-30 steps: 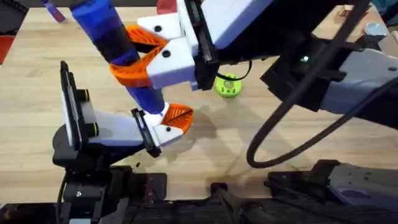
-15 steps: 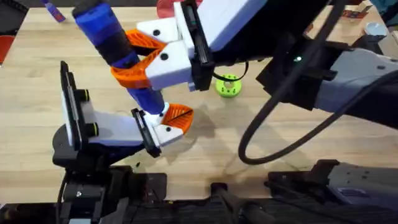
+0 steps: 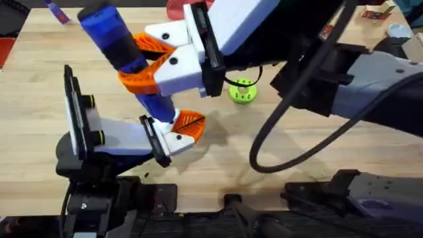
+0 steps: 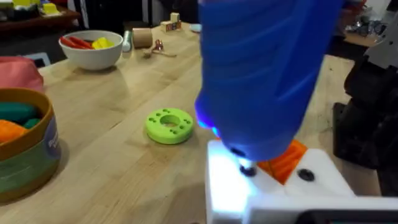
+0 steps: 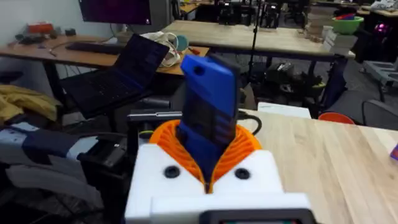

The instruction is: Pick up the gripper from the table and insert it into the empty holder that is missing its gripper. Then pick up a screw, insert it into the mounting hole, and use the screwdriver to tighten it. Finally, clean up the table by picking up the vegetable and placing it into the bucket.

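Tightening stage: screwdriver (image 3: pixel 125 56) is clamped in the right hand (image 3: pixel 155 63), tip at the holder (image 3: pixel 173 137); left hand's opening can't be told, vegetable cleanup is left.

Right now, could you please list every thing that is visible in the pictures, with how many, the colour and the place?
screwdriver: 1, bright blue, tilted, held between the right gripper's orange pads, its tip down at the left gripper's white mount.
disc: 1, lime green with holes, flat on the table beyond the grippers.
bucket: 1, olive green with a blue-purple label, on the table, orange and teal toys inside.
bowl: 1, white, far on the table, red and yellow toys inside.
table: 1, light wood.
right gripper: 1, white with orange ribbed pads, clamped on the screwdriver.
left gripper: 1, white mount with an orange tip, low over the table under the screwdriver's tip.
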`<state>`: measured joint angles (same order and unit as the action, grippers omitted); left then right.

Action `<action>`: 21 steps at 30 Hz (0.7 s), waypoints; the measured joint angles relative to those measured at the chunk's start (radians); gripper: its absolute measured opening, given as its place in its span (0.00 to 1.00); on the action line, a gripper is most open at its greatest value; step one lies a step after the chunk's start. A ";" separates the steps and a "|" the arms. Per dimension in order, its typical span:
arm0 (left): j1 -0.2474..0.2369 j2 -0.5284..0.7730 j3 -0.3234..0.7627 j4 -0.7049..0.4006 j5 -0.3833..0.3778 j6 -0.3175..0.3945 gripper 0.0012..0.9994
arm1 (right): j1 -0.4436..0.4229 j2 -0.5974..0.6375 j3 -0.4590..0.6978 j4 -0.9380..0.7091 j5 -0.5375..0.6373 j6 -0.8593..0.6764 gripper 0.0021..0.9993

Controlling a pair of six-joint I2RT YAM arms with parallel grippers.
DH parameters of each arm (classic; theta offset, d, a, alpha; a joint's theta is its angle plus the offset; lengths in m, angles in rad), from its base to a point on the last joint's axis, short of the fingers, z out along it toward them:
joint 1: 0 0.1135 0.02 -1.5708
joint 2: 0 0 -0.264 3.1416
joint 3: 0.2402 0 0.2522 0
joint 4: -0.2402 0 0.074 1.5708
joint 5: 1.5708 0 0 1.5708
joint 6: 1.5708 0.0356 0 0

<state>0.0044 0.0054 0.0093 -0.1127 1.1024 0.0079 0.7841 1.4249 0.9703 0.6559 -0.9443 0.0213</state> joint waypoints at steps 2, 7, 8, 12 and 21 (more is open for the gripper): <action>0.000 0.000 0.000 0.000 0.000 0.000 0.01 | 0.000 0.003 0.000 0.009 -0.001 0.000 0.02; 0.000 0.000 0.000 0.000 -0.002 0.000 0.01 | 0.000 0.017 -0.001 0.072 -0.014 0.009 0.02; 0.000 0.000 0.000 0.000 -0.003 0.000 0.01 | 0.000 0.018 -0.001 0.092 -0.016 0.017 0.02; 0.000 0.000 0.000 0.000 0.000 0.000 0.01 | 0.000 0.012 0.008 0.132 -0.015 0.030 0.02; 0.000 0.000 0.000 0.000 0.000 0.000 0.01 | -0.002 -0.024 0.122 0.038 -0.015 0.014 0.02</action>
<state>0.0044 0.0055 0.0093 -0.1123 1.1027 0.0082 0.7826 1.4005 1.0922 0.6935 -0.9592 0.0354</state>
